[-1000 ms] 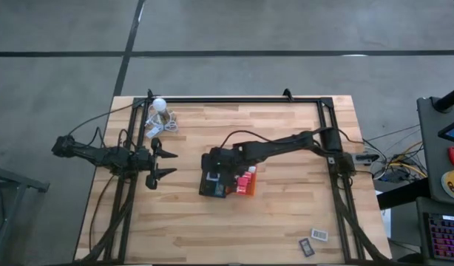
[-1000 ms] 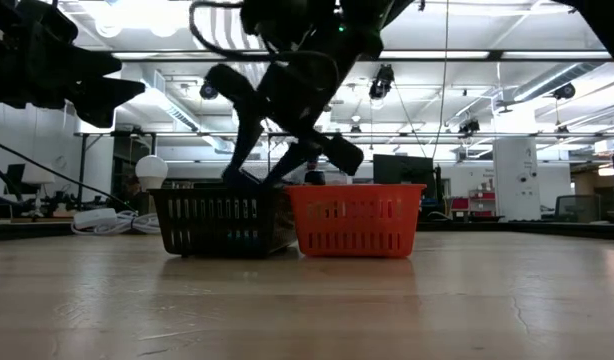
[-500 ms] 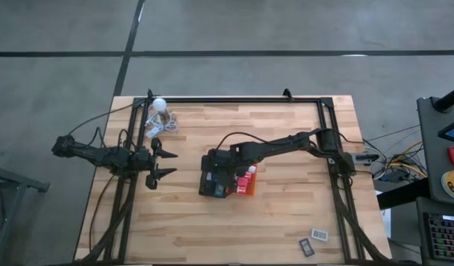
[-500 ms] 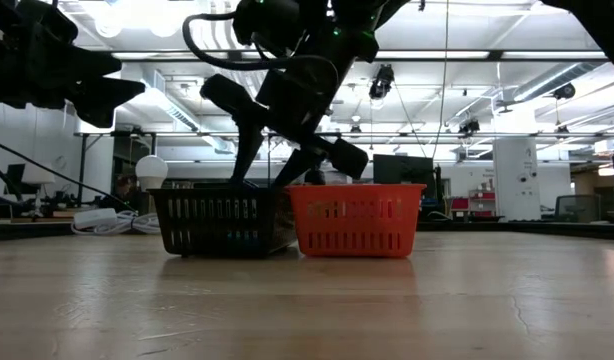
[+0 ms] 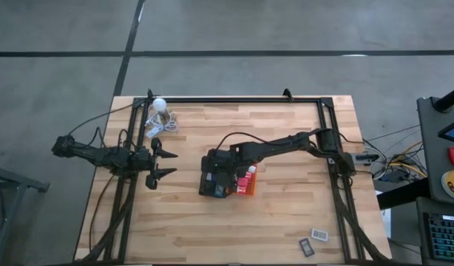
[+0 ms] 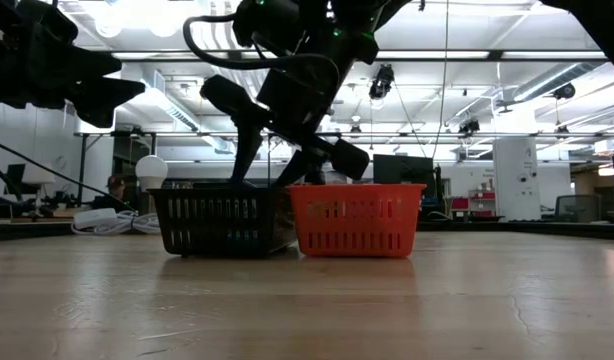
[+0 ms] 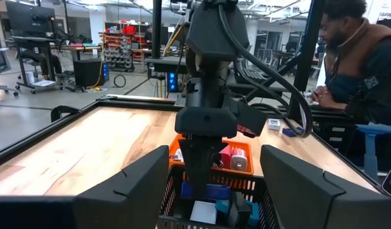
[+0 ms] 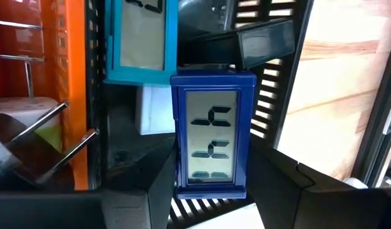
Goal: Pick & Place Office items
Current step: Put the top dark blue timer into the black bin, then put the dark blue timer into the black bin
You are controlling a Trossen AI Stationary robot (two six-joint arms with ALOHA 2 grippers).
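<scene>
Dark blue rectangular digital clock (image 8: 209, 132) upright in black tray; teal clock (image 8: 140, 39) beside; two flat grey rectangles (image 5: 313, 241) on surface corner.

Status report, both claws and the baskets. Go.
Right claw over black basket, dark blue block between its fingers. Left claw open, waiting table-left. Orange basket adjacent. Nothing obstructing.

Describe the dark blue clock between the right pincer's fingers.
The blue clock is a small upright rectangular block with a glossy dark blue plastic frame around a pale grey display showing dark segmented digits. It sits inside the black tray, between the fingers of the right pincer; whether they press on it cannot be told. A teal clock lies just beyond it, and a flat black piece is beside its far corner. Its back is hidden.
</scene>
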